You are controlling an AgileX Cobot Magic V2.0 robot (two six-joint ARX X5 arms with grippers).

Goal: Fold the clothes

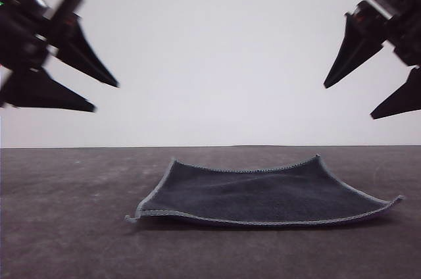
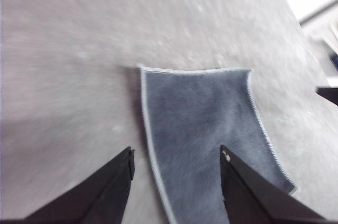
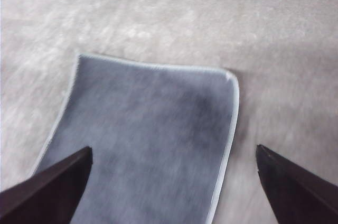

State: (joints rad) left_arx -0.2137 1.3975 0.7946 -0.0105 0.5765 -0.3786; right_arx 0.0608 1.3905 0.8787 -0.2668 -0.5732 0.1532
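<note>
Counter point(image 1: 66, 239): dark grey, matte, bare surface in the foreground of the front view.

Cloth point(image 1: 263, 193): lies spread out flat near the middle of the counter, a little right of centre, charcoal grey face up. Light grey stitched edging runs all round. Near edge lifts slightly off the surface; near-left and near-right corners curl up a touch. Far edge sags inward between its two corners. Single layer as far as can be seen, no fold in it.

Left end effector point(image 1: 105, 95): up in the air on the left, well above the counter and clear of the cloth, fingers about half open, nothing between them. Its wrist camera looks down past both dark fingers point(image 2: 105, 187) onto one stitched side edge of the cloth point(image 2: 200, 123).

Right end effector point(image 1: 348, 101): up high on the right, spread wide and likewise holding nothing. Its wrist camera looks down on a rounded corner of the cloth point(image 3: 153, 134).

Behind: plain white wall point(image 1: 217, 49).
</note>
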